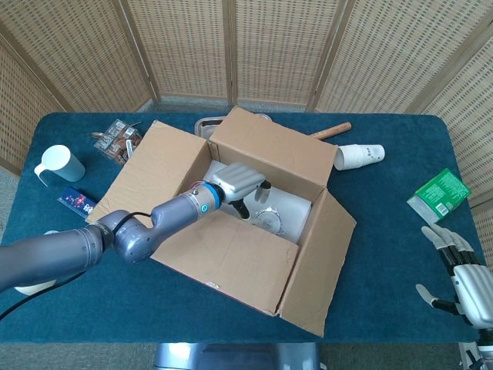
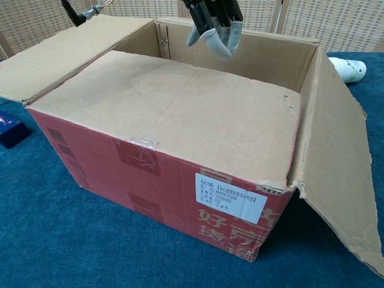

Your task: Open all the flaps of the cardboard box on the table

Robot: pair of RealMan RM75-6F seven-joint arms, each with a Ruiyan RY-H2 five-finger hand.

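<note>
The cardboard box (image 1: 231, 231) sits in the middle of the blue counter (image 1: 385, 254), with its left flap (image 1: 150, 173), far flap (image 1: 269, 150) and right flap (image 1: 323, 266) folded outward while the near flap (image 2: 180, 114) lies flat over the opening. The left hand (image 1: 240, 183) hangs over the open gap at the back of the box, fingers (image 2: 219, 36) pointing down, close together and holding nothing. The right hand (image 1: 462, 274) rests near the counter's right edge with fingers spread and empty, close to a green packet (image 1: 439, 194).
</note>
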